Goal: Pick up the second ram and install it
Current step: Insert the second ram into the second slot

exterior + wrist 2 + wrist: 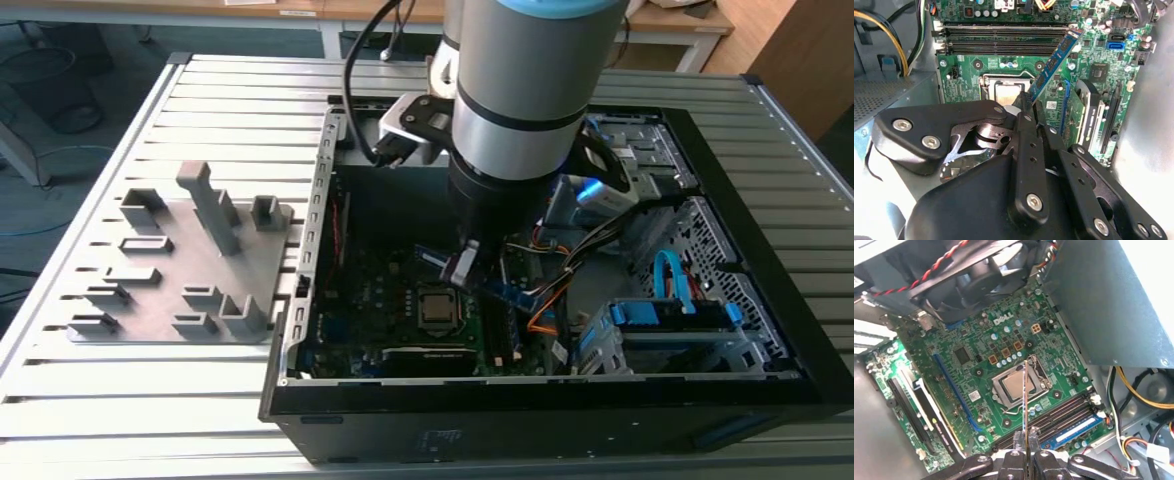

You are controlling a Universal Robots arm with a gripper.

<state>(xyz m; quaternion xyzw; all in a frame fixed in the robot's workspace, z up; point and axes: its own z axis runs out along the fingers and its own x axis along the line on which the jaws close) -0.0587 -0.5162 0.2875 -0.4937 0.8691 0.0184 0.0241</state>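
**A:** Exterior view?
**B:** The gripper (pixel 466 264) is inside the open case (pixel 534 400). Grey holder blocks (pixel 200 260) are at the case's nine o'clock.
**A:** Second wrist view?
**B:** It is clamped on the second ram (pixel 1054 62), which is tilted over the motherboard (pixel 979 67).
**A:** First wrist view?
**B:** The ram is edge-on and pinched above the processor socket (pixel 1013 385).

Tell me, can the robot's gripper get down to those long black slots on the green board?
Probably yes. The gripper, shut on the second ram, hangs above the motherboard, and nothing seems to lie across the empty slots.
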